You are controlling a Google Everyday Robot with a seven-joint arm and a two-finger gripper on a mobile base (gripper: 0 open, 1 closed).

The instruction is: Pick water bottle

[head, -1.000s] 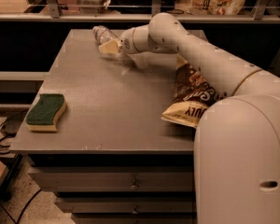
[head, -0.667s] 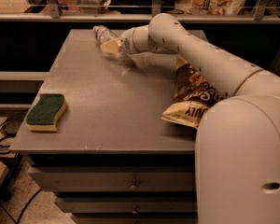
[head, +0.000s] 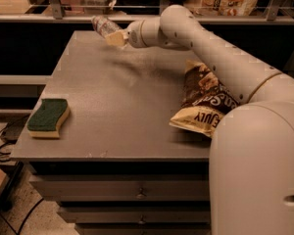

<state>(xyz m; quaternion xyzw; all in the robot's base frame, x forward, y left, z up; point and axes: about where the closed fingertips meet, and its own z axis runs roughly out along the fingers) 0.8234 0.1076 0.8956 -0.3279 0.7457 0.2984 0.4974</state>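
The water bottle (head: 101,25) is small, clear and crinkled. It hangs tilted above the far edge of the grey table (head: 122,116), off the surface. My gripper (head: 113,37) is at the far side of the table, shut on the bottle's lower end, with the arm reaching in from the right. The bottle's top points up and to the left. A faint shadow lies on the table under the gripper.
A brown and yellow chip bag (head: 203,99) lies on the table's right side under my arm. A green and yellow sponge (head: 49,117) sits near the front left corner. A metal rail and shelf (head: 63,16) run behind the table. Drawers are below the front edge.
The gripper has risen with the water bottle in it. The bottle was low at the table's far edge and is now held off the surface.
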